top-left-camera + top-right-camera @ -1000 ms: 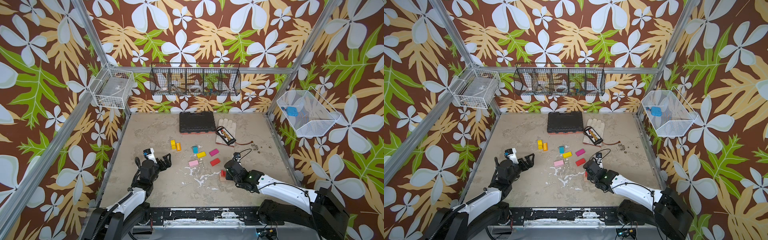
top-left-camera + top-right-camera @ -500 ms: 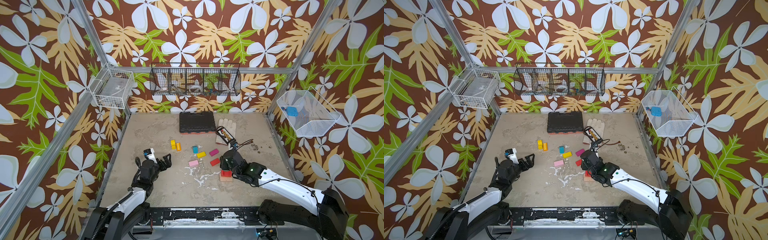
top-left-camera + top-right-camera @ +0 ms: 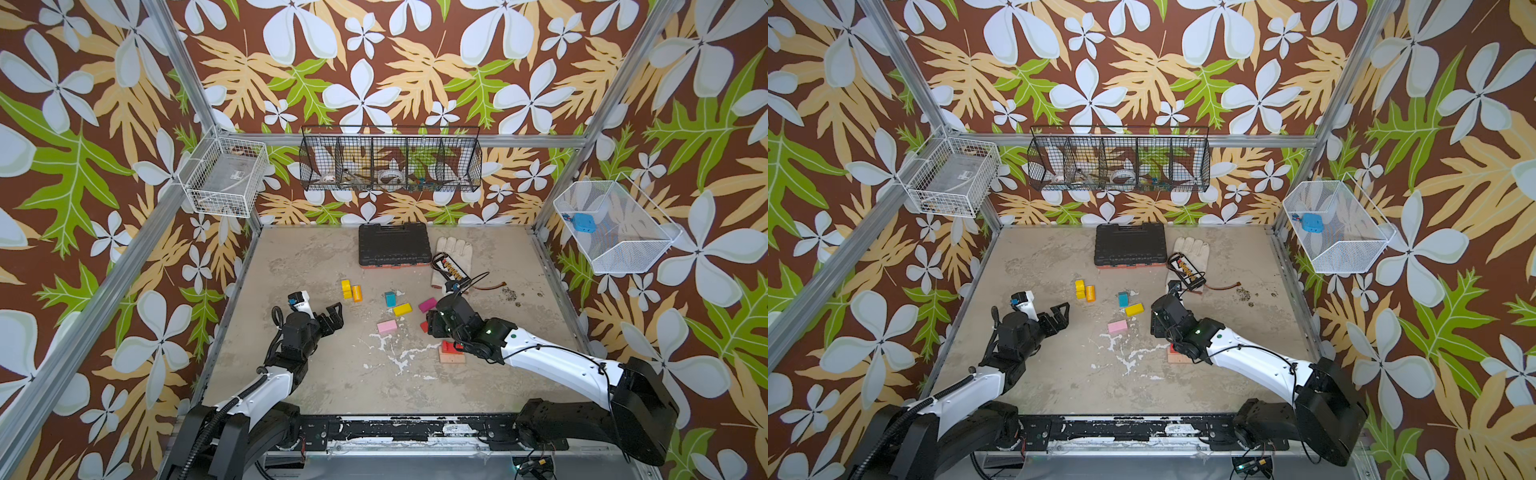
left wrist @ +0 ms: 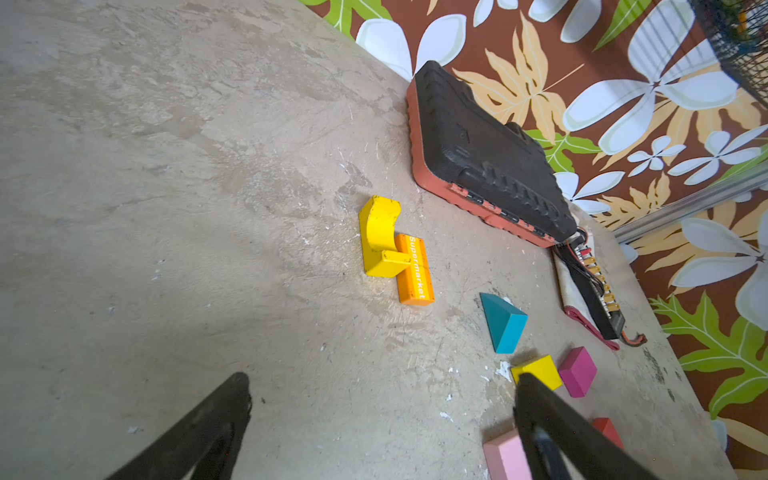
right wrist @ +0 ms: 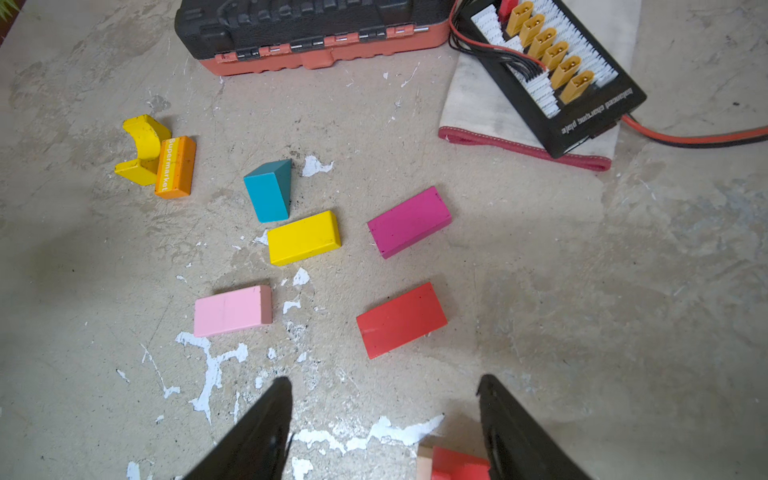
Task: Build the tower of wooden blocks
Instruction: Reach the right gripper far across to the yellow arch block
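While hovering in front of the tool case (image 3: 394,245), shows right gripper (image 5: 384,382) parted, empty, by the wood block tower (image 3: 450,353), red block (image 5: 457,463) on tan plank (image 3: 452,358); left gripper (image 4: 382,380) wide apart, empty.

- Walls (image 3: 374,62): brown wallpaper with white flowers and green and tan leaves.
- Aluminium frame posts (image 3: 178,66) stand in the corners.
- Table (image 3: 316,257): mottled beige, flecked with white.
- Black wire basket (image 3: 457,166) on the back wall; white wire baskets (image 3: 245,145) on the side walls.
- Light is soft and even.
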Controlling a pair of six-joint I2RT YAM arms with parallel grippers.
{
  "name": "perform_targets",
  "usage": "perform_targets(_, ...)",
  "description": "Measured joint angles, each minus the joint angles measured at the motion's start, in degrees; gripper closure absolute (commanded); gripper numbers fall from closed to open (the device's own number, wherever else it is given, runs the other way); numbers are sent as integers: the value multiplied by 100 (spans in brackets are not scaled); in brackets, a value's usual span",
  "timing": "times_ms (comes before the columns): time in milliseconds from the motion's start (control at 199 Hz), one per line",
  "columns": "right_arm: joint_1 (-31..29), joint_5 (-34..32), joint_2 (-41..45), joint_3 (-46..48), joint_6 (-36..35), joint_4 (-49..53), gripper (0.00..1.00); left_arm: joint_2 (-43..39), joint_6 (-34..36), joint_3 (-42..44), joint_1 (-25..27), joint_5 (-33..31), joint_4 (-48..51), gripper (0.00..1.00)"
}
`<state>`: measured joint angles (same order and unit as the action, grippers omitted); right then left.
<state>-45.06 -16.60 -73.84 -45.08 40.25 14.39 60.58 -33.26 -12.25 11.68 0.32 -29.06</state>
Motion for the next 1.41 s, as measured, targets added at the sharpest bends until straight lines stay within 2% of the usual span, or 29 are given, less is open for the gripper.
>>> perform_targets(271,-55,321,-546,-361,-52,-205,34,31,-7,-7,0,-179,131,0)
perform_targets(467,-535,313,-1427,-1191,-175,-361,32,-63,-111,-11,0,-450,225,0)
perform_targets(568,-673,415,-2028,-1733,-295,-424,36,-291,-247,17,0,-739,367,0)
perform_targets(844,-894,616,-3464,-2920,-505,-511,36,-1290,-717,365,0,-1690,776,0)
perform_targets(1126,-931,741,-4675,-4297,-833,-402,36,-2310,-817,949,0,-1751,682,0)
perform_targets(1407,-927,715,-6024,-6186,-1106,125,37,-2452,-835,1001,0,-1786,605,0)
